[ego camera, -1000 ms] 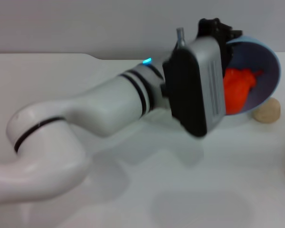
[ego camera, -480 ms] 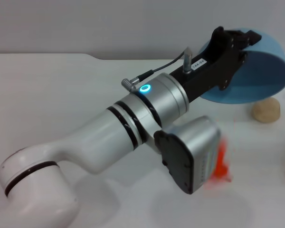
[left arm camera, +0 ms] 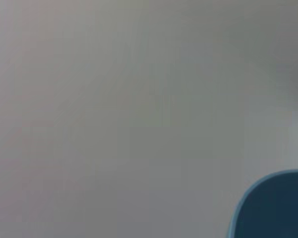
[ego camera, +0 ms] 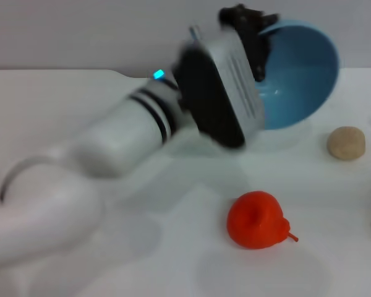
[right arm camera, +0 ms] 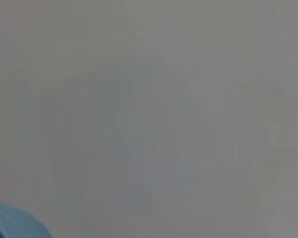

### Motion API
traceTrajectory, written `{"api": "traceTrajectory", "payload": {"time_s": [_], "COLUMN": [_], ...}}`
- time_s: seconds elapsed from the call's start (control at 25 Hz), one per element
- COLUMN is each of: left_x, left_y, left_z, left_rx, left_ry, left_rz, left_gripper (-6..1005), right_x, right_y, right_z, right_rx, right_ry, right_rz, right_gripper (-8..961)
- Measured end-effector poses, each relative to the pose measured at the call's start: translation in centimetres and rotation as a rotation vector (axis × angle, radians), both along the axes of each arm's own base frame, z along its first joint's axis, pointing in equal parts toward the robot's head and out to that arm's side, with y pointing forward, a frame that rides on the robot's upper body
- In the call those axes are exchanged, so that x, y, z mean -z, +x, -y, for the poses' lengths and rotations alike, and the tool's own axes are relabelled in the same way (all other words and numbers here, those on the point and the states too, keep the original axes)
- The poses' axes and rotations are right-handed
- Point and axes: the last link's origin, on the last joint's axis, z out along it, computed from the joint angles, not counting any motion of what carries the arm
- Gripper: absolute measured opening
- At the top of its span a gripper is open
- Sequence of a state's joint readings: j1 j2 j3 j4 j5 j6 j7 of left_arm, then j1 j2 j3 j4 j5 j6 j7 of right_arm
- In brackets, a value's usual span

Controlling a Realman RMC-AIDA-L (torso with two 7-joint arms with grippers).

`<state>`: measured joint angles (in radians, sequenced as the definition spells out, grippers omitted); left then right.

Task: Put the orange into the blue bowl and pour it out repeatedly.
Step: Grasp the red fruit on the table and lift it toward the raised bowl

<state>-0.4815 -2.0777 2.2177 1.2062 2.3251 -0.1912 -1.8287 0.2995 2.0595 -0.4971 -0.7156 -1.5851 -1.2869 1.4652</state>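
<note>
The orange [ego camera: 258,219] lies on the white surface [ego camera: 80,111], stem pointing to the right, well apart from the blue bowl [ego camera: 297,74]. The bowl is tilted on its side in the air, empty, its rim clenched by the left hand [ego camera: 250,28]. A beige lump [ego camera: 346,142] sits just beside the bowl, nothing standing between fruit and bowl.

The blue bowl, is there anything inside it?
The blue bowl, tipped and held at its rim by the left gripper, looks empty inside. The gripper's body hides one edge. The orange lies on the table.
</note>
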Motion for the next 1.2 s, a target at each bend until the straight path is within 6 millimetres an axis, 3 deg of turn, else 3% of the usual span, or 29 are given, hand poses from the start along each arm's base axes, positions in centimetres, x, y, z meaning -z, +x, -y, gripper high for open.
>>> {"api": "traceTrajectory", "payload": {"time_s": [0.28,0.44,0.6,0.76,1.04,1.2], "left_x": [-2.0,-3.0,-3.3,-3.3,-3.4,-3.4], "left_y": [-2.6,-4.1,-4.0,-4.1,-4.5,-4.9], "left_z": [-4.3,-5.2,-5.3,-5.7,-6.4,-6.5], "left_rx": [-0.387,-0.593,-0.716,-0.747,-0.753,-0.761], "left_ry": [-0.260,-0.419,-0.526,-0.525,-0.478,-0.466], "left_rz": [0.123,0.175,0.219,0.246,0.291,0.289], "left_gripper": [-2,-2,-2,-2,-1,-1], "right_x": [-1.7,-3.1,-2.9,-0.8,6.2,8.2], "right_y": [0.1,-0.3,-1.7,-3.6,-5.8,-6.4], "right_z": [-0.3,-0.3,-0.7,-1.5,-1.9,-2.2], "right_rx": [0.056,0.098,0.076,0.037,0.003,-0.010], "right_ry": [-0.102,-0.198,-0.308,-0.469,-0.731,-0.778], "right_rz": [-0.003,0.044,0.077,0.101,0.121,0.116], "right_gripper": [502,503,504,504,505,505]}}
